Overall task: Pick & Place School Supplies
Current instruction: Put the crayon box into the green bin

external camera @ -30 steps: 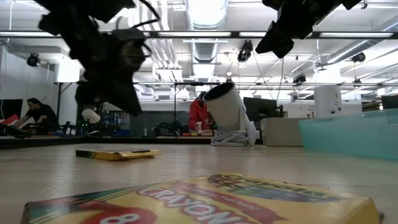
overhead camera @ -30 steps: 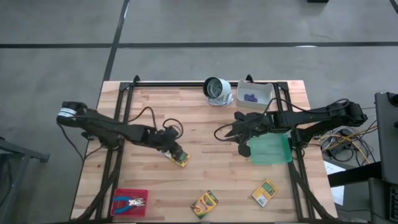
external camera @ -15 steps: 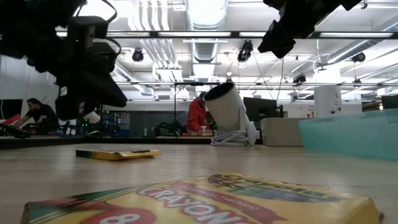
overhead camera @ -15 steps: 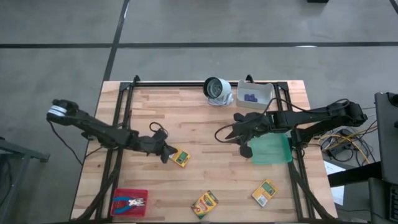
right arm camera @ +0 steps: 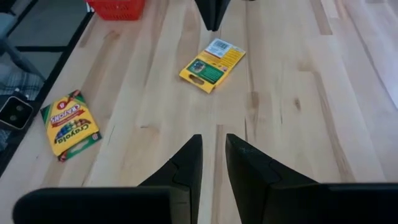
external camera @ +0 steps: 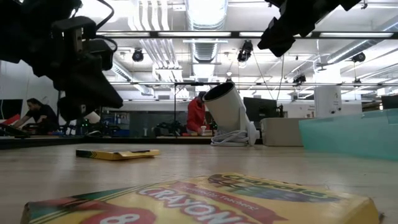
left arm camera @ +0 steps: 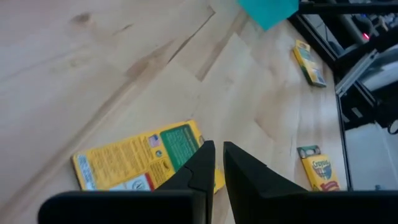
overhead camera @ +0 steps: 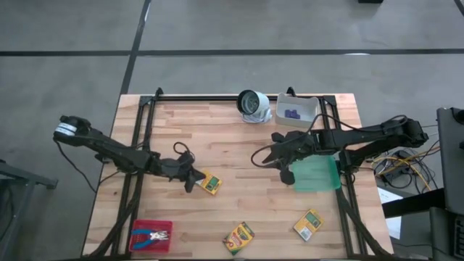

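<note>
A crayon box (overhead camera: 210, 184) lies flat, back side up, on the wooden table (overhead camera: 225, 138), just past the tips of the left gripper (overhead camera: 191, 179). In the left wrist view the same box (left arm camera: 146, 165) sits directly beneath and ahead of the fingers (left arm camera: 202, 163), which stand nearly together with only a thin slit between them and hold nothing.

Two more crayon boxes lie well beyond those jaws near the table's front edge: one front side up (overhead camera: 238, 237), and another (overhead camera: 307, 225) farther off toward the right arm's side. In the low view the nearest box (external camera: 205, 199) fills the foreground, with the first box (external camera: 117, 153) flat on the boards behind it.

The right gripper (overhead camera: 284, 172) hangs above the table at the edge of a green bin (overhead camera: 315, 174), its jaws likewise almost closed and empty, well apart from every box. Its wrist camera looks along the boards to the first box (right arm camera: 212, 64) and the front-up box (right arm camera: 69, 125).

Blue-handled scissors (overhead camera: 154, 235) rest in a red tray (overhead camera: 151, 235) at the table's front corner, nearer the front edge than the left gripper. Small purple pieces (overhead camera: 293, 113) sit in a white bin (overhead camera: 297, 110) at the far edge, beside a white-grey round camera (overhead camera: 253, 105).
</note>
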`<action>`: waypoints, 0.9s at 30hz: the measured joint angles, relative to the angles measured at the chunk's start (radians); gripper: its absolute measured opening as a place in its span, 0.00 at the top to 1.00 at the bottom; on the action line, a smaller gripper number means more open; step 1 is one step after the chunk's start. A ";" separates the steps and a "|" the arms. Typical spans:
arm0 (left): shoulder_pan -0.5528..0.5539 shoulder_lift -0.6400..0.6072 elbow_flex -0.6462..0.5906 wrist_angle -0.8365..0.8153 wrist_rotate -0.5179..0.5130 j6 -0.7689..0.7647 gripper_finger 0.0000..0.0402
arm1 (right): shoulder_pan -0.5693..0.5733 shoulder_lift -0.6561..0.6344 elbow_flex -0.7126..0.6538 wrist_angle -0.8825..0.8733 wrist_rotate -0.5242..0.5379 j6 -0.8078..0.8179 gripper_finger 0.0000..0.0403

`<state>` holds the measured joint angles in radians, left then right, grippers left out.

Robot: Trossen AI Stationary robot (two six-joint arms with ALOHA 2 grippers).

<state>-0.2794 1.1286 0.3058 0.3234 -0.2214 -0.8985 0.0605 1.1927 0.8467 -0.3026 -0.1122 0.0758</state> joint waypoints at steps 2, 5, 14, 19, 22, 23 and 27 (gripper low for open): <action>0.000 0.000 0.008 0.000 0.000 0.035 0.91 | 0.000 0.000 0.000 0.003 0.000 0.001 0.83; 0.000 0.000 0.025 0.001 0.000 0.108 0.91 | 0.000 0.000 0.000 0.003 0.000 0.003 0.83; 0.005 0.000 0.052 0.001 0.076 0.228 0.91 | 0.000 0.000 0.000 0.196 0.002 0.254 0.83; 0.031 0.004 0.049 -0.289 0.058 0.135 0.91 | 0.000 0.000 0.000 0.256 0.001 0.322 0.83; 0.043 0.006 0.049 -0.374 -0.002 0.104 0.91 | 0.000 0.000 0.000 0.255 0.001 0.322 0.83; 0.044 0.006 0.049 -0.376 -0.020 0.103 0.91 | 0.000 0.000 0.000 0.256 0.000 0.323 0.83; 0.047 0.006 0.049 -0.379 -0.030 0.104 0.91 | 0.000 0.000 0.000 0.256 0.000 0.325 0.83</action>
<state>-0.2329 1.1347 0.3550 -0.0553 -0.2516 -0.7943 0.0608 1.1927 0.8467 -0.0471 -0.1127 0.4007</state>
